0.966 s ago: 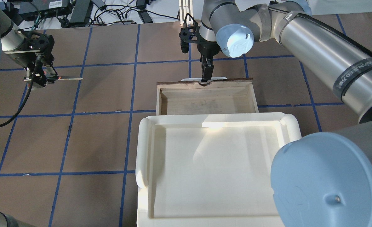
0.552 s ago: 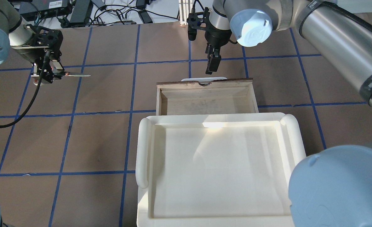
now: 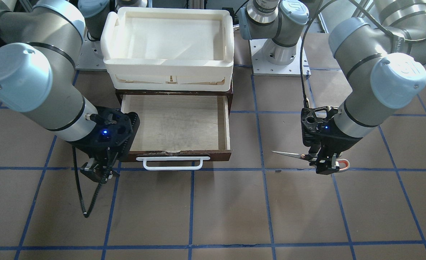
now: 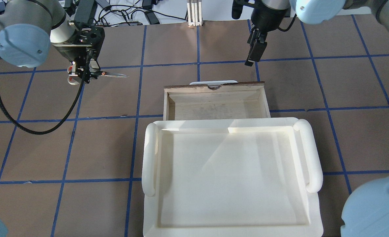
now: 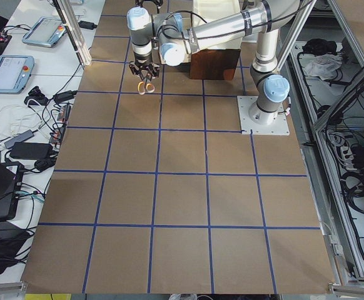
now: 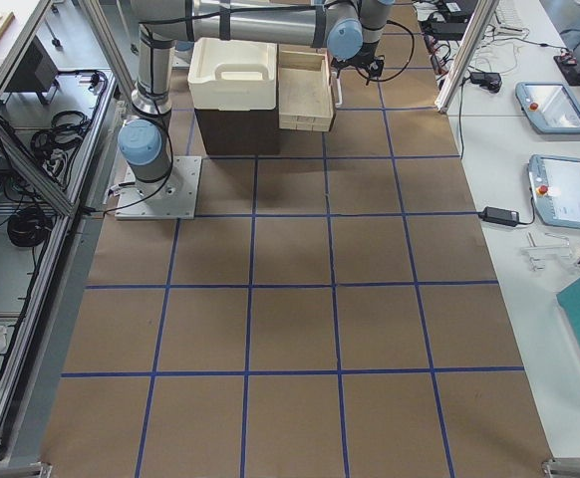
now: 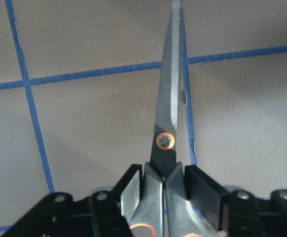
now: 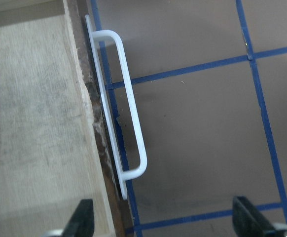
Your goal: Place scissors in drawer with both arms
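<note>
The left hand is clamped on the scissors just behind the orange-ringed pivot, its fingers pressing on either side of the shanks. The blades are together. The grey loops stick out behind the hand, and the whole pair is carried off the bench.

The drawer stands open, pulled out from under the white bin. It lies off the scissors' tips, ahead of the left hand and a little to the side nearer the robot. Bare bench separates the two. The scissors' long axis runs roughly parallel to the drawer's dark front and its white bar handle, with the points leading.

My judgement is that the carry is mostly a slide along the blade axis with a small sideways shift, so the points cross the drawer's side wall first.

The right hand has its fingers well apart and holds nothing. It sits just beyond the drawer front towards its own side, nearer the drawer than the left hand but out of the scissors' line.
</note>
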Controlling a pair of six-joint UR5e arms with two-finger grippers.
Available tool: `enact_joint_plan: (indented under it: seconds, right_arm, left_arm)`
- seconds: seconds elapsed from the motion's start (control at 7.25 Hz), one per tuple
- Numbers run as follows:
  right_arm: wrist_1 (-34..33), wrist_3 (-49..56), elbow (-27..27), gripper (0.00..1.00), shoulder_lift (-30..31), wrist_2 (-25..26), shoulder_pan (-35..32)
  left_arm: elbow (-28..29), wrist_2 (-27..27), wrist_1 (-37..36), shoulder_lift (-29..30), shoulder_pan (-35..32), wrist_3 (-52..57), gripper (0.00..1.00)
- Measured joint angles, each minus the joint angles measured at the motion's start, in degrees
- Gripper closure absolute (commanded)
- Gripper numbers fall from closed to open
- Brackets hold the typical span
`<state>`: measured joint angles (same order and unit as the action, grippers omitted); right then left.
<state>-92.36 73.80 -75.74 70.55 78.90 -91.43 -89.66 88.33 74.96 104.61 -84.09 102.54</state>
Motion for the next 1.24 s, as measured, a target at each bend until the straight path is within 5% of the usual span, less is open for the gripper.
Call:
enact_joint_plan:
  seconds: [1.24]
  right_arm:
    - [4.7, -45.8, -0.9, 0.0, 7.8, 7.9, 1.7]
  left_arm:
    - [-1.0, -0.7, -0.5, -0.9, -23.2, -19.3, 1.0]
